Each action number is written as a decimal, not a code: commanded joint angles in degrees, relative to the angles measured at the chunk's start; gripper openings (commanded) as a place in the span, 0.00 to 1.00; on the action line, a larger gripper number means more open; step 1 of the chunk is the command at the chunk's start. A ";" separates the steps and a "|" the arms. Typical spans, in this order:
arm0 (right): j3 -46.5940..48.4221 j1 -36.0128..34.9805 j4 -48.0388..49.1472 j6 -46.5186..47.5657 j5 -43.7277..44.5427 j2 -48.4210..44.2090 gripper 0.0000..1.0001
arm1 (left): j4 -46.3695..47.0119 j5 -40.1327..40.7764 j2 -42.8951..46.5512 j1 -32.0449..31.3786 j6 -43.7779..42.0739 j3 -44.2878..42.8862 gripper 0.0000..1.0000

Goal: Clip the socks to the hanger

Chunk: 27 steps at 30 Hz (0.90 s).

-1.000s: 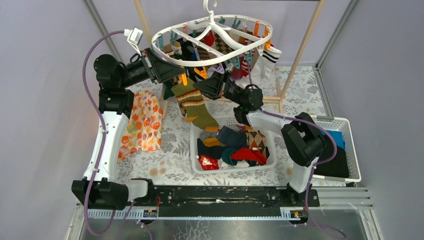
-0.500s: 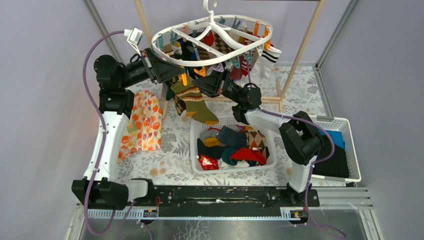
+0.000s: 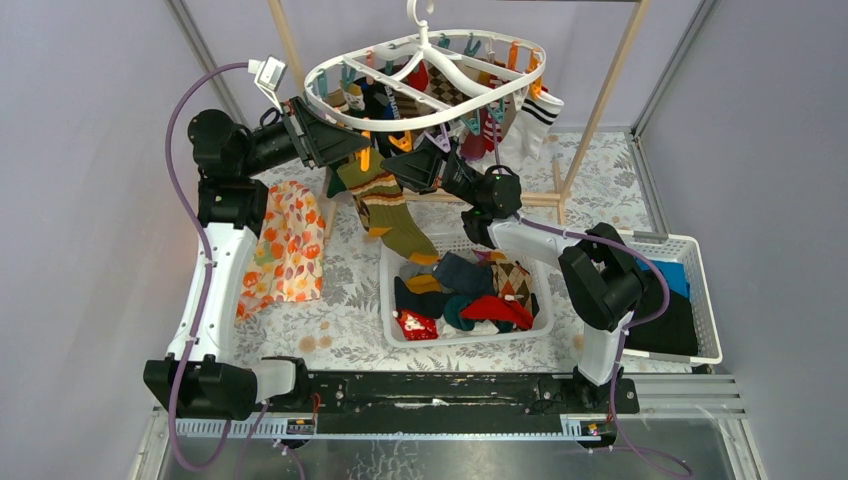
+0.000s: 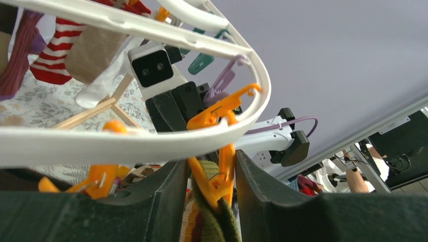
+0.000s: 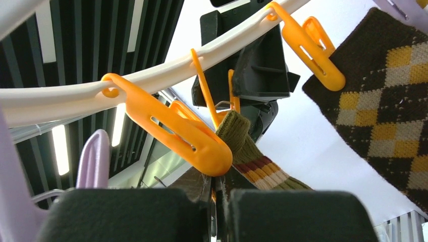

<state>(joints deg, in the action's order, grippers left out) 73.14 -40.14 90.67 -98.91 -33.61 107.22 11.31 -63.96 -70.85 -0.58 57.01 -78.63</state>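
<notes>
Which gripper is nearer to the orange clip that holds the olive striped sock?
Left. The left gripper has the orange clip between its fingers; the right gripper is just below it, at the sock.

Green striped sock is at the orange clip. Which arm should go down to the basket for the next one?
Right, probably. The right gripper, jaws shut, sits nearest the white basket, its arm reaching across it. The left gripper straddles the orange clip on the green striped sock, farther off.
</notes>
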 commanded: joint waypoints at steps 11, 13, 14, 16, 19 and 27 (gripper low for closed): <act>0.31 -0.57 -3.29 5.77 1.59 -3.82 0.00 | -8.18 0.05 2.90 2.32 -5.91 -2.45 0.83; -1.16 -0.61 -6.31 8.32 1.68 -5.36 0.18 | -11.04 -0.04 3.12 2.86 -8.10 -3.41 0.85; -2.08 -0.56 -7.97 9.93 1.65 -6.21 0.24 | -13.00 -0.17 3.31 3.29 -9.09 -3.60 0.86; -3.61 -0.57 -11.03 13.19 1.95 -8.22 0.39 | -14.96 -0.83 3.83 4.63 -10.29 -3.71 0.88; -6.04 -0.56 -15.14 16.86 2.53 -10.29 0.61 | -17.00 -2.59 4.35 6.65 -11.16 -3.65 0.96; -20.56 -0.45 -30.51 25.29 7.76 -17.46 1.00 | -38.32 -6.71 3.23 13.10 -28.42 -8.08 0.99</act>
<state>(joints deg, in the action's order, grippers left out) 59.29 -40.25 68.93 -80.01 -29.41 93.91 -13.04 -67.46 -67.42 9.80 40.66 -83.13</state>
